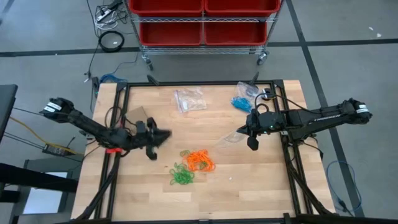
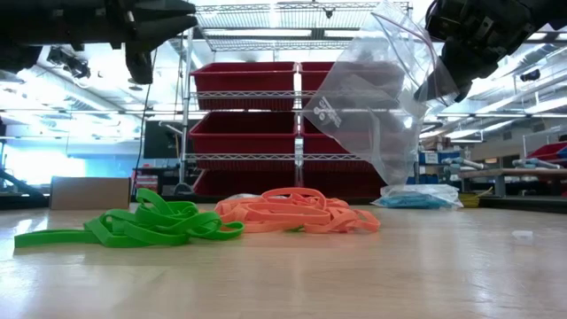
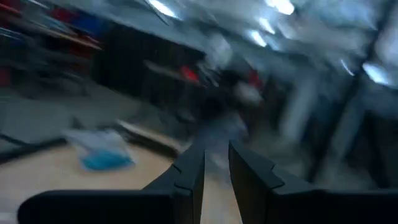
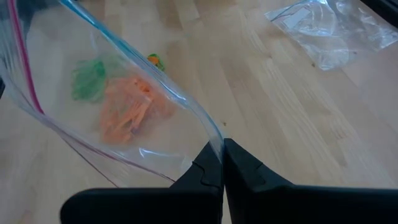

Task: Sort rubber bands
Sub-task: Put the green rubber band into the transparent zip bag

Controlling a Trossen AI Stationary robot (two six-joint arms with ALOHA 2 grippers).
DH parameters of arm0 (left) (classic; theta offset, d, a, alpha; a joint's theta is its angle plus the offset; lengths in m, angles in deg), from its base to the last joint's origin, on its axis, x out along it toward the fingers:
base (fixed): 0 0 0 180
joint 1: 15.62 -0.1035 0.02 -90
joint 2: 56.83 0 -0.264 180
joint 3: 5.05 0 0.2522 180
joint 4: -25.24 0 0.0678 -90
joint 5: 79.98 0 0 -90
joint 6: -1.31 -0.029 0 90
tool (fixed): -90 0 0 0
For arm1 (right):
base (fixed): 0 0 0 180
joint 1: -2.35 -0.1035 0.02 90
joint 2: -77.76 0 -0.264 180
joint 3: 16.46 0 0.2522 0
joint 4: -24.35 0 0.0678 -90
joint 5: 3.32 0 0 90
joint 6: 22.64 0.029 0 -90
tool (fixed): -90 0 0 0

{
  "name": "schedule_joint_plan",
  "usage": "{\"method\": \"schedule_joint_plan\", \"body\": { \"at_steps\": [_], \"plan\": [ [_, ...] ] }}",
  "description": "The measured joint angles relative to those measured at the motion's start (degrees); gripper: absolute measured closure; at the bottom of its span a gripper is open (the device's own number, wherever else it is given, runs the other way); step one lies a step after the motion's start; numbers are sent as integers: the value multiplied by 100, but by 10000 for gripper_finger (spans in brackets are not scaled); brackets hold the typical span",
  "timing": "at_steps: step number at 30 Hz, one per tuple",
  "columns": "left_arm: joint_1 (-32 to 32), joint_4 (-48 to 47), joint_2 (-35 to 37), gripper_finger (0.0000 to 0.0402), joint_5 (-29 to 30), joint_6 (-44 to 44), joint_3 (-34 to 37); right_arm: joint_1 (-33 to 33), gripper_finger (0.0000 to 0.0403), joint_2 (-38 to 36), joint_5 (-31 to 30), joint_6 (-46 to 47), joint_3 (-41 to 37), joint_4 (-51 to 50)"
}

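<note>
Table (image 1: pixel 261 186): light wooden top with a black frame, filling the centre of the high view.

Orange rubber bands (image 1: pixel 200 161): loose clump just below the frame's centre in the high view; centre of the low view (image 2: pixel 297 211), lying flat on the wood.

Green rubber bands (image 1: pixel 181 176): smaller clump just beside the orange one, lower left of it; left of it in the low view (image 2: pixel 146 227).

Blue rubber bands (image 1: pixel 241 104): inside a clear bag at upper right of the table; low at right in the low view (image 2: pixel 416 200).

Clear bag, held (image 2: pixel 376 97): hangs open and empty at upper right of the low view; a corner is pinched by the right gripper (image 4: pixel 222 163), jaws closed on the plastic (image 4: pixel 118 93).

Clear bag, spare (image 1: pixel 189 99): lies flat at upper centre of the table.

Left gripper (image 1: pixel 163 137): left of centre in the high view, above the table, holding nothing; fingers (image 3: pixel 189 177) stand a narrow gap apart.

Red bins (image 1: pixel 202 18): on a wire shelf at top of the frame.
</note>
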Motion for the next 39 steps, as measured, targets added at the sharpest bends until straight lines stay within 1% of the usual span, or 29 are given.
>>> {"method": "schedule_joint_plan", "body": {
  "at_steps": [1,3,5,6,7,9,11,15,19,24,29,33,35,36,38,39],
  "plan": [
    [4,-687,-4,322,-330,156,-100,0,403,0,0,2,0,2],
    [15,-2745,-82,322,-753,947,-501,0,403,0,7,1,0,1],
    [83,-4445,-385,322,-800,1707,-938,0,403,0,74,1,0,2],
    [163,-4881,-539,322,-801,1863,-1092,0,403,0,83,2,0,3],
    [271,-5021,-665,320,-829,1841,-1224,4,403,0,96,1,0,15],
    [493,-4920,-948,316,-948,1401,-1562,22,403,0,98,2,0,35],
    [621,-5212,-1222,309,-903,1103,-1808,26,403,0,103,2,0,76],
    [695,-5983,-1808,287,-703,1137,-2179,26,403,0,103,2,0,76],
    [695,-6135,-2375,269,-798,1326,-2158,-2,403,0,118,4,0,85],
    [737,-5989,-2911,264,-892,1291,-2172,-2,403,0,181,4,0,86],
    [734,-5783,-3233,264,-902,1045,-2196,-2,403,0,197,4,0,96],
    [732,-5643,-3392,265,-934,1016,-2197,-2,403,0,197,4,0,156],
    [723,-5456,-3455,275,-1098,997,-2196,-2,403,0,196,4,0,182],
    [723,-5382,-3488,286,-1148,1000,-2213,-2,403,0,196,0,0,196],
    [736,-5395,-3525,328,-1252,995,-2271,-2,403,0,195,-2,0,194],
    [751,-5408,-3527,359,-1295,977,-2291,-2,403,-2,195,-6,0,191]
  ]
}}
